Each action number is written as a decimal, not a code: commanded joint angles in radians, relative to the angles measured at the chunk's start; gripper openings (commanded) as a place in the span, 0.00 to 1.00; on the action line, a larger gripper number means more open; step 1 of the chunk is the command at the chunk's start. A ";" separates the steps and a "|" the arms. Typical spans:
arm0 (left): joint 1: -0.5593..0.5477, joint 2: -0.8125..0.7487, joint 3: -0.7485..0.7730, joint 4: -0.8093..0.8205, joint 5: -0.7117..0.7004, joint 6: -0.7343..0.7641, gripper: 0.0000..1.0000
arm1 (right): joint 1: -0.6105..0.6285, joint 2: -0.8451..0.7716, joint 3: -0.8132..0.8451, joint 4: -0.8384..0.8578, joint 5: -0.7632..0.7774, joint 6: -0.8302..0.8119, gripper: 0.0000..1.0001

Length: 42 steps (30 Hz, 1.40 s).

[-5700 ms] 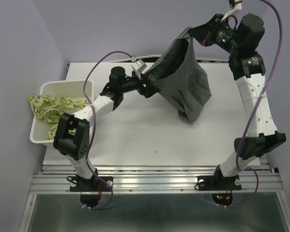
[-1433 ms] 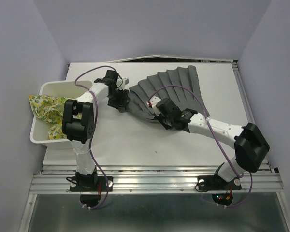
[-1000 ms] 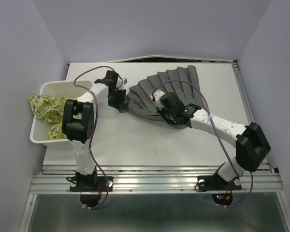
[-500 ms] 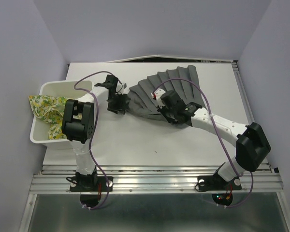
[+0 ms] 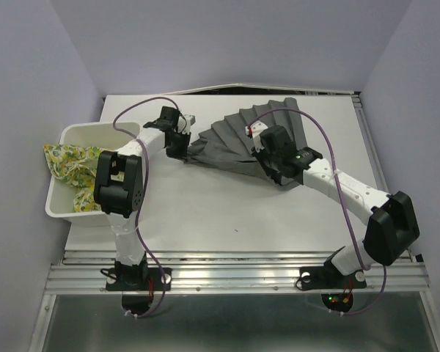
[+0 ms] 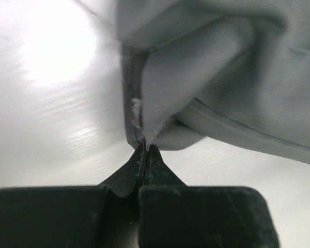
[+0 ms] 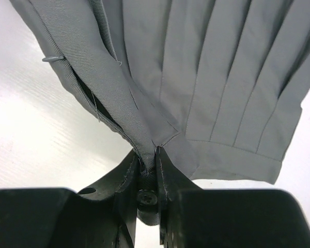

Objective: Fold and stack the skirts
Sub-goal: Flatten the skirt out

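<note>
The grey pleated skirt (image 5: pixel 235 139) lies bunched on the white table, its pleats fanning toward the far right. My left gripper (image 5: pixel 182 145) is at its left corner; in the left wrist view the gripper (image 6: pixel 143 147) is shut, with the skirt (image 6: pixel 222 88) drawn to a point between the tips. My right gripper (image 5: pixel 268 152) is over the skirt's middle. The right wrist view shows this gripper (image 7: pixel 155 155) shut on a doubled band of the skirt (image 7: pixel 217 77). The lemon-print skirt (image 5: pixel 70 163) lies crumpled in the basket, hanging over its left wall.
The white plastic basket (image 5: pixel 95 129) stands at the table's left edge, close to the left arm. Purple cables loop above both arms. Bare table (image 5: pixel 227 213) stretches in front of the skirt. Walls enclose the far, left and right sides.
The left gripper has shut on the skirt's left corner. The right gripper has moved down and toward the near side with the cloth, drawing the skirt into a wider shape.
</note>
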 commanded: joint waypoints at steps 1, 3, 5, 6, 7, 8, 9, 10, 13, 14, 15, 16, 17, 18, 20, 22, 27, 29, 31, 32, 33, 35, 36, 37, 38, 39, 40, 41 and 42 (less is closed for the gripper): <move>0.011 -0.090 0.085 0.011 -0.175 0.096 0.00 | -0.040 -0.078 0.028 -0.015 -0.003 -0.020 0.01; 0.011 -0.130 0.088 0.059 -0.278 0.157 0.00 | -0.055 -0.113 0.002 -0.024 -0.001 -0.034 0.01; 0.012 -0.173 0.076 0.102 -0.349 0.191 0.00 | -0.068 -0.133 -0.014 -0.043 -0.036 -0.040 0.01; 0.011 -0.180 0.071 0.138 -0.352 0.223 0.00 | -0.068 -0.141 -0.020 -0.050 -0.069 -0.043 0.01; 0.009 -0.183 0.079 0.142 -0.337 0.232 0.00 | -0.068 -0.154 -0.035 -0.059 -0.113 -0.047 0.01; 0.006 -0.182 0.084 0.144 -0.335 0.243 0.00 | -0.068 -0.158 -0.043 -0.064 -0.214 -0.044 0.01; 0.002 -0.177 0.088 0.133 -0.335 0.271 0.06 | -0.068 -0.155 -0.045 -0.073 -0.286 -0.037 0.01; -0.001 -0.173 0.097 0.120 -0.329 0.281 0.17 | -0.068 -0.153 -0.054 -0.070 -0.344 -0.028 0.01; 0.009 -0.215 0.061 0.122 -0.282 0.271 0.98 | -0.030 -0.138 -0.057 -0.034 -0.536 -0.017 0.01; 0.035 -0.273 0.041 0.153 -0.169 0.265 0.98 | 0.028 -0.113 -0.049 -0.015 -0.581 -0.027 0.08; 0.051 -0.306 0.021 0.178 -0.124 0.254 0.98 | 0.065 -0.096 -0.039 -0.010 -0.592 -0.025 0.13; 0.060 -0.338 -0.014 0.196 -0.087 0.224 0.98 | 0.102 -0.079 -0.028 -0.004 -0.598 -0.030 0.18; 0.064 -0.395 -0.025 0.217 -0.034 0.213 0.98 | 0.153 -0.064 0.001 -0.001 -0.636 -0.034 0.29; 0.069 -0.418 -0.030 0.236 -0.007 0.210 0.98 | 0.153 -0.040 0.018 -0.007 -0.667 -0.030 0.58; 0.071 -0.476 -0.036 0.233 0.109 0.246 0.99 | 0.153 -0.044 0.055 -0.015 -0.671 -0.025 0.76; 0.071 -0.512 -0.042 0.196 0.161 0.307 0.99 | 0.114 -0.093 0.060 -0.027 -0.605 -0.057 0.85; 0.063 -0.640 -0.194 0.097 0.359 0.635 0.99 | -0.239 -0.211 0.028 -0.145 -0.623 -0.323 0.97; -0.029 -0.679 -0.298 0.069 0.328 0.755 0.97 | -0.330 -0.277 -0.052 -0.156 -0.533 -0.430 0.97; -0.143 -0.711 -0.364 0.023 0.256 0.927 0.93 | -0.393 -0.276 -0.101 -0.162 -0.419 -0.523 0.94; -0.267 -0.713 -0.422 0.041 0.173 0.946 0.90 | -0.469 -0.242 -0.123 -0.165 -0.416 -0.536 0.90; -0.321 -0.704 -0.439 0.053 0.139 0.931 0.87 | -0.505 -0.212 -0.120 -0.170 -0.423 -0.533 0.87; -0.404 -0.632 -0.438 0.081 0.099 0.869 0.79 | -0.574 -0.102 -0.072 -0.173 -0.448 -0.502 0.81; -0.419 -0.601 -0.423 0.081 0.093 0.843 0.77 | -0.574 -0.064 -0.049 -0.173 -0.452 -0.490 0.79; -0.426 -0.563 -0.404 0.084 0.079 0.801 0.75 | -0.586 -0.026 -0.028 -0.173 -0.455 -0.478 0.78; -0.434 -0.491 -0.368 0.101 0.039 0.780 0.73 | -0.586 0.049 0.010 -0.171 -0.457 -0.440 0.76; -0.439 -0.457 -0.348 0.106 0.016 0.765 0.71 | -0.586 0.050 0.032 -0.175 -0.451 -0.415 0.75; -0.439 -0.423 -0.331 0.113 -0.012 0.747 0.71 | -0.586 0.125 0.052 -0.181 -0.448 -0.396 0.75; -0.440 -0.392 -0.297 0.113 -0.051 0.734 0.67 | -0.586 0.161 0.066 -0.188 -0.442 -0.387 0.74; -0.440 -0.334 -0.288 0.116 -0.073 0.730 0.65 | -0.586 0.218 0.083 -0.188 -0.434 -0.366 0.72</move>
